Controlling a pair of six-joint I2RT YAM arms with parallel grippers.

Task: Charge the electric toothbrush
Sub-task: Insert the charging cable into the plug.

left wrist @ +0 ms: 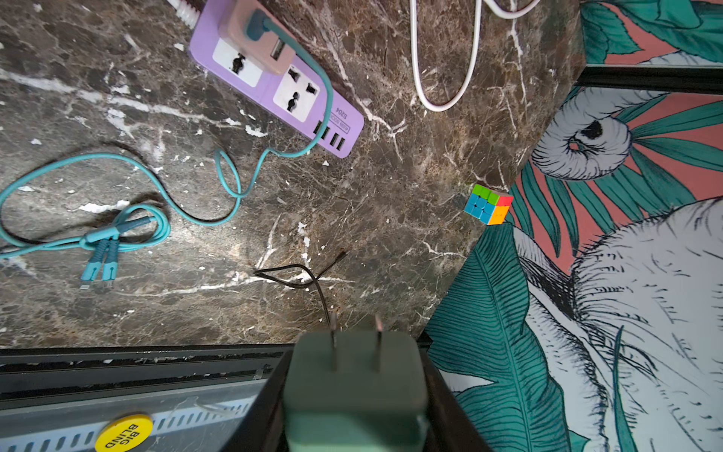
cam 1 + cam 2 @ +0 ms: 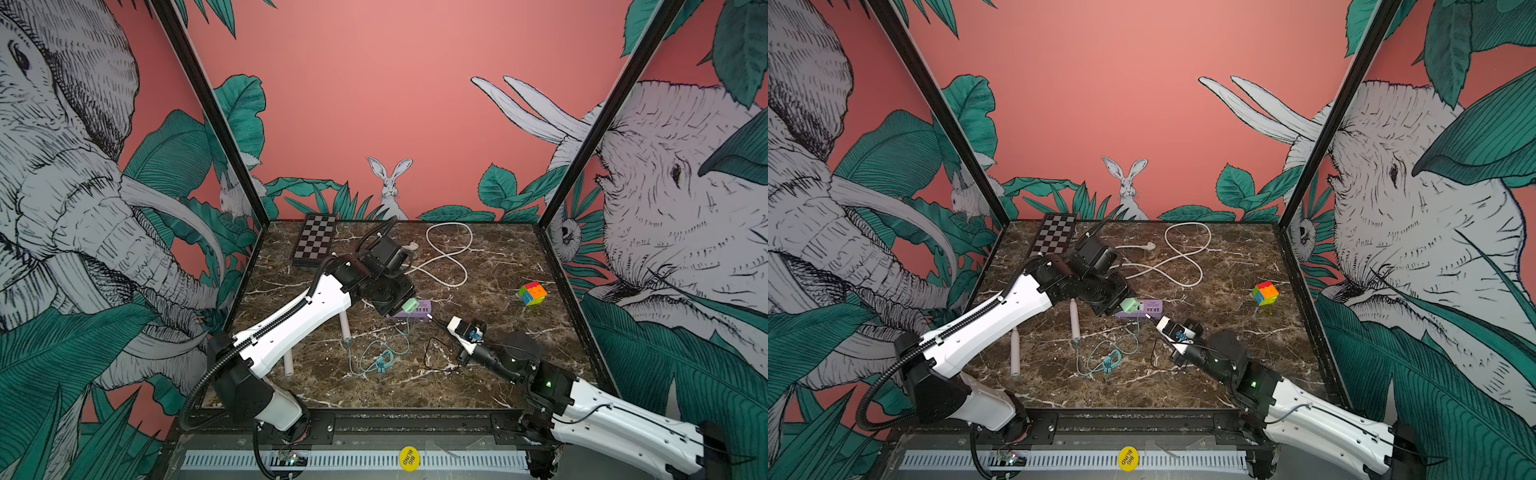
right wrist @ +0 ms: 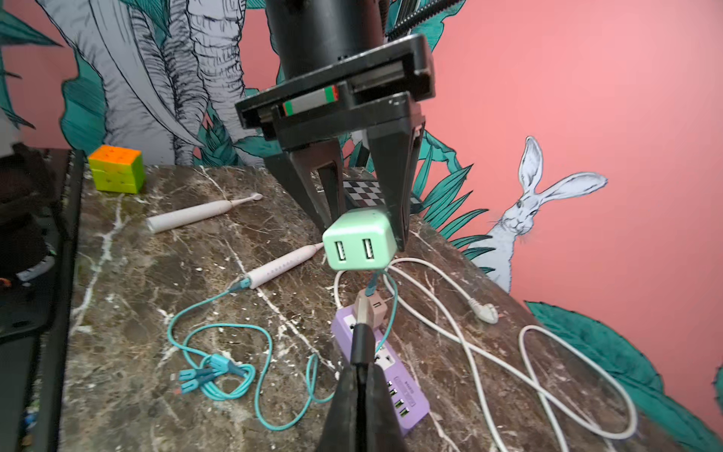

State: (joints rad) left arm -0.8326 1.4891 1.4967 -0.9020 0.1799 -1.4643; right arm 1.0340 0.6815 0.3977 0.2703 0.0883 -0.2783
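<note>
Nearest the front edge, a thin black cable (image 1: 313,278) loops on the marble table (image 2: 478,386) beside the right gripper (image 3: 362,368), its fingers pressed together on the cable's USB plug (image 3: 363,340), metal tip aimed at a mint-green charging adapter (image 3: 358,250). At near left a white electric toothbrush (image 2: 1015,351) lies loose, part-hidden by the left arm; a second toothbrush (image 2: 1074,320), a little farther in, has a teal cable (image 1: 105,235) in its base. The left gripper (image 2: 407,305) is clamped on the adapter, holding it high above the purple power strip (image 2: 423,308). Mating plug and port looks to be the job in hand: the adapter wants holding steady while the plug is squared to one slot and pushed straight, since a tilted tip would likely skid off. Both brushes are slim, pale, smooth-bodied, tapering to small heads.
</note>
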